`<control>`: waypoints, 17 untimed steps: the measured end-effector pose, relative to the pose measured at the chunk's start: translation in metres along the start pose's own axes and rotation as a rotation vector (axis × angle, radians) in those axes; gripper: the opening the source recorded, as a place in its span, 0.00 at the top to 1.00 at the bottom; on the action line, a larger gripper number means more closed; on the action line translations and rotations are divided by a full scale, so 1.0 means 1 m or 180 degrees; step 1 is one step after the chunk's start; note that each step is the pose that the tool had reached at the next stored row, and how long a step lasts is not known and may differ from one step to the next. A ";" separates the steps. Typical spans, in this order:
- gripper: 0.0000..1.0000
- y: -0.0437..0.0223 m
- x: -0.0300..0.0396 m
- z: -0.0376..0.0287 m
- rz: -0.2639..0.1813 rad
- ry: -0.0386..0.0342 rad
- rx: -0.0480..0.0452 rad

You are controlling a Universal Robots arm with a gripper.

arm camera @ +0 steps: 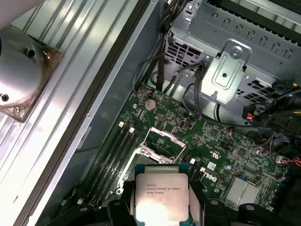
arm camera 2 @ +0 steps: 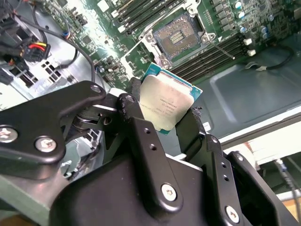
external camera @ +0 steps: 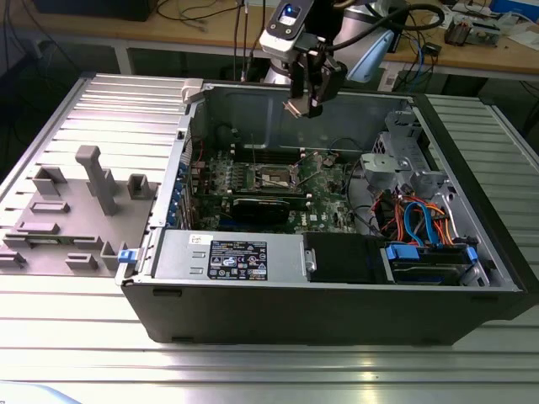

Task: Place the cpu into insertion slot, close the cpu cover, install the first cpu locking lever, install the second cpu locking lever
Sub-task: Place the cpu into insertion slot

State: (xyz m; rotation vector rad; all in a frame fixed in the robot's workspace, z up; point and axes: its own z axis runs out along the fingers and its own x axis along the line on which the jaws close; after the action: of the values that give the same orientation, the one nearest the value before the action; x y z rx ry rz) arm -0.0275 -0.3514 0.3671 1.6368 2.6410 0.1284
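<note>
My fingers (arm camera 2: 134,113) pinch the chip (arm camera 2: 167,103) by its edges, high at the exterior view's upper middle. The socket (external camera: 276,177) lies bare at mid-frame below. I'd square the chip's corners to it, keeping it level.

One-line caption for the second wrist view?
Pincer grips the cpu above the motherboard; the insertion slot lies open and empty.

The silver-grey tubular arm (external camera: 368,34) carried a looped black cable (external camera: 425,8); its matte black metal gripper (arm camera 2: 164,101) had jointed fingers (arm camera 2: 146,141) with silver screws (arm camera 2: 169,190).
</note>
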 end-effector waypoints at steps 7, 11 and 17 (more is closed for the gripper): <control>0.46 0.0000 -0.0001 0.0021 0.0163 -0.0094 0.0036; 0.46 -0.0002 -0.0001 0.0041 0.0233 -0.0117 0.0050; 0.46 -0.0003 -0.0001 0.0051 0.0452 -0.0134 0.0052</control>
State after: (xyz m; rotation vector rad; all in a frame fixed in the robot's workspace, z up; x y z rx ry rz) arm -0.0274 -0.3514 0.3620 1.8105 2.5009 0.0753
